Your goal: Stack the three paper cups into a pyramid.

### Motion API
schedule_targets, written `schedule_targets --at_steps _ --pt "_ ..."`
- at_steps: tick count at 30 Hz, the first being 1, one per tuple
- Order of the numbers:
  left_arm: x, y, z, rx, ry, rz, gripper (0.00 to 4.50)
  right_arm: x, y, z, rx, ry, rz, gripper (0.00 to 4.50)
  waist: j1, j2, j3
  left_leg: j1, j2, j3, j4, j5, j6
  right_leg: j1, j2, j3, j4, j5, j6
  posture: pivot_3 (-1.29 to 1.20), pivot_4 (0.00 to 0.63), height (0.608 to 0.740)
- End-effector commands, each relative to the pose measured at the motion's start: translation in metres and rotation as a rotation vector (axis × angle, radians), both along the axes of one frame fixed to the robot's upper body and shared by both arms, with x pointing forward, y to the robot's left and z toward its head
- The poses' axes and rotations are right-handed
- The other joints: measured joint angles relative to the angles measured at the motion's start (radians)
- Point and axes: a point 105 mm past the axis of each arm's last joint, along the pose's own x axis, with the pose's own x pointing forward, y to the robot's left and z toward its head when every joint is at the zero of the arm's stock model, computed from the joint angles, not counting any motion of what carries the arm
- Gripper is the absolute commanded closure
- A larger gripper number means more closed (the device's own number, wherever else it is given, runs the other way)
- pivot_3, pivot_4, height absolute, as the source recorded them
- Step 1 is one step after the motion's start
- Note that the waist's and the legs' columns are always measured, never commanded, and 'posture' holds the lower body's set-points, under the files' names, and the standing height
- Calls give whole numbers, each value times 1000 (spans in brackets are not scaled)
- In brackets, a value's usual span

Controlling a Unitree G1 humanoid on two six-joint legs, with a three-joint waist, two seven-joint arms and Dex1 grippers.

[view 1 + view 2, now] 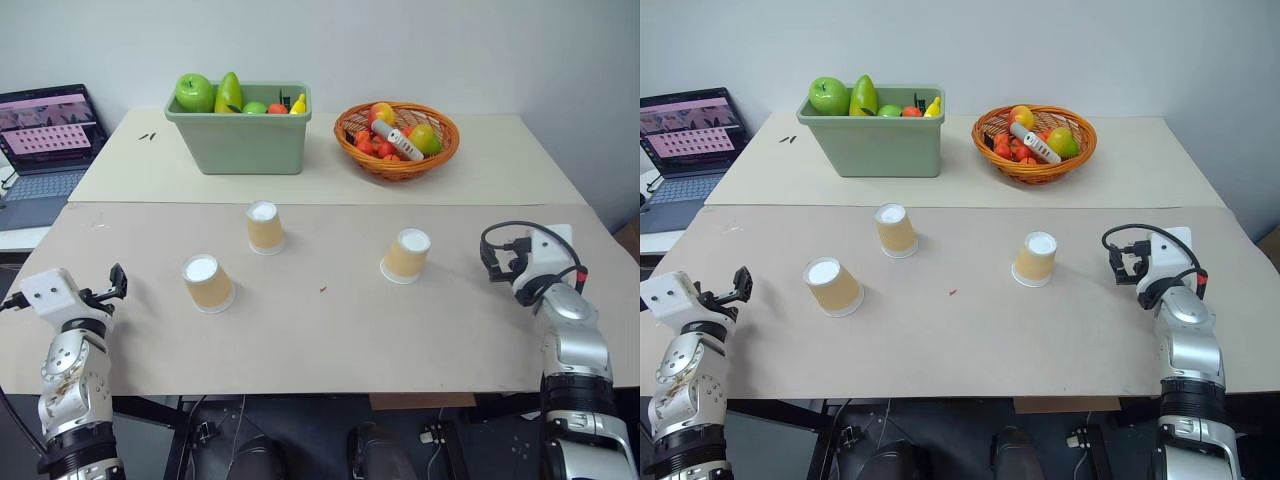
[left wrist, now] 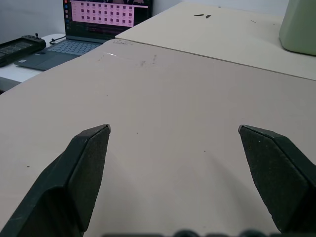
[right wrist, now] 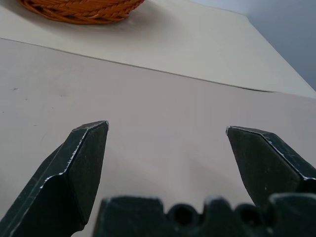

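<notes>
Three paper cups stand mouth-down and apart on the tan worktop (image 1: pixel 330 340), white bases up, long axes roughly vertical; no pyramid is begun. The left cup (image 1: pixel 207 283) lies nearest the left end effector (image 1: pixel 112 284), just inboard of it toward the worktop's middle. The middle cup (image 1: pixel 265 227) stands farther back, toward the green bin (image 1: pixel 240 135) of toy fruit. The right cup (image 1: pixel 405 256) stands upright and lies inboard of the right end effector (image 1: pixel 492 262), with the wicker basket (image 1: pixel 397 150) well behind it. Both end effectors hover at the worktop's outer edges, fingers spread wide and holding nothing; the wrist views show bare worktop between each pair of fingers (image 2: pixel 79 168) (image 3: pixel 81 163). Judged from this layout, each arm is best placed for the cup on its own side, reaching inward across the worktop; the middle cup sits somewhat closer to the left arm. A laptop (image 1: pixel 45 140) rests off to the left.
</notes>
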Motion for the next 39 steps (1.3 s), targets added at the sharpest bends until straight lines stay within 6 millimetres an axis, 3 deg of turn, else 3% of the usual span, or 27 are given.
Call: schedule_targets --at_steps 1,3,5,6,7,10,14,17,20,24,27,34,39 --pt "4 -4 26 66 -56 -58 60 3 -9 28 21 -64 -18 0 -1 0 0 0 0 0 0 0 0 0 0 0 0 0 0 0 150 708" --pt "6 -10 43 99 -76 -138 60 3 13 82 90 -111 207 0 -3 1 1 0 0 0 0 0 0 0 0 0 0 0 0 0 150 708" --pt "3 -9 51 118 -78 -165 60 -18 74 128 110 -121 601 0 -5 3 2 -2 0 -1 1 0 0 -2 0 1 1 1 0 0 150 708" --pt "2 -9 52 122 -74 -170 60 -29 93 136 103 -106 719 0 -9 5 3 -2 0 -4 1 0 0 -3 0 1 1 1 0 0 150 708" --pt "0 -9 55 135 -66 -187 60 -53 126 148 76 -76 941 0 -11 6 2 -2 0 -9 0 0 0 -3 1 2 1 0 0 0 150 708" --pt "-11 -10 57 173 -25 -260 60 -95 174 144 1 56 1271 0 -13 -1 -3 -1 0 -21 -3 0 -1 0 5 -1 -3 0 -1 0 150 708" --pt "-32 -14 57 223 55 -393 60 -109 202 118 -101 194 1424 0 -19 -12 -8 -2 1 -23 -1 -4 1 4 3 -6 -8 -1 -2 0 150 708" --pt "-45 -22 60 238 116 -515 60 -106 215 100 -162 246 1462 0 -9 -12 -8 -5 -2 -23 2 -6 5 2 -3 -6 -8 0 0 0 150 708" --pt "-52 -45 58 264 196 -705 60 -99 223 83 -208 275 1474 0 8 -12 -8 -7 -3 -23 4 -7 5 1 -4 -9 -8 1 0 0 150 708" --pt "-51 -81 50 295 277 -947 60 -89 227 75 -234 273 1464 0 19 -10 -7 -11 -4 -21 5 -7 5 -1 -4 -13 -8 1 0 0 150 708" --pt "-35 -105 43 331 288 -1079 60 -84 229 75 -235 254 1448 0 24 -9 -6 -14 -4 -20 6 -6 4 -1 -4 -16 -8 0 0 0 150 708" --pt "15 -134 48 383 230 -1206 60 -82 222 76 -235 236 1382 0 28 -9 -6 -18 -4 -23 10 -6 4 -1 -2 -19 -8 1 -1 0 150 708" --pt "32 -158 57 422 194 -1323 60 -83 217 79 -240 221 1334 0 27 -9 -6 -21 -3 -24 14 -6 4 -2 -1 -20 -7 1 0 0 150 708"
